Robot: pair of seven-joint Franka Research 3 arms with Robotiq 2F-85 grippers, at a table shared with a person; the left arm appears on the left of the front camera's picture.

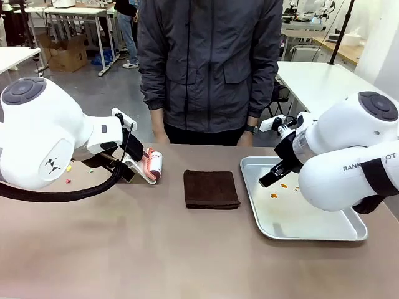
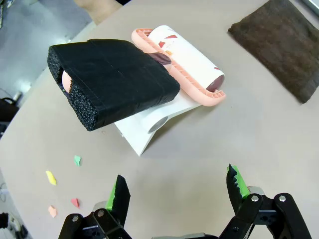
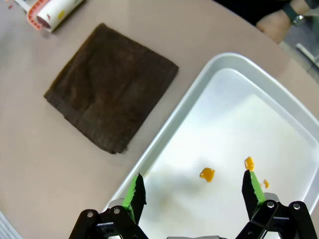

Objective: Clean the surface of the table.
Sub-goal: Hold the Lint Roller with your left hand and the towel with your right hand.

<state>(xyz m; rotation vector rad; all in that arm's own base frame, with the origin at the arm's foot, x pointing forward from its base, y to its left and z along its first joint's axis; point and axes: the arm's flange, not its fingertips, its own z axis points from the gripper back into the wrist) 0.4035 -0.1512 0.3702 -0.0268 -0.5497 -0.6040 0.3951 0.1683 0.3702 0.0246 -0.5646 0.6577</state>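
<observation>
The brownish-taupe table (image 1: 156,249) carries a lint roller (image 1: 151,166) at the left. The roller has a white roll in a pink frame (image 2: 187,57), a black foam handle (image 2: 112,79) and a white stand. My left gripper (image 2: 177,184) hovers open just short of the roller, apart from it. A few coloured paper scraps (image 2: 77,160) lie on the table beside it. A folded brown cloth (image 1: 211,189) lies in the middle. My right gripper (image 3: 193,185) hangs open over the silver tray (image 3: 219,64), above small orange bits (image 3: 207,174).
A person in a grey jacket stands at the far edge, hands (image 1: 161,136) resting near the table. More scraps (image 1: 68,181) lie under my left arm. The tray (image 1: 349,233) takes up the right side. The table's front half is bare.
</observation>
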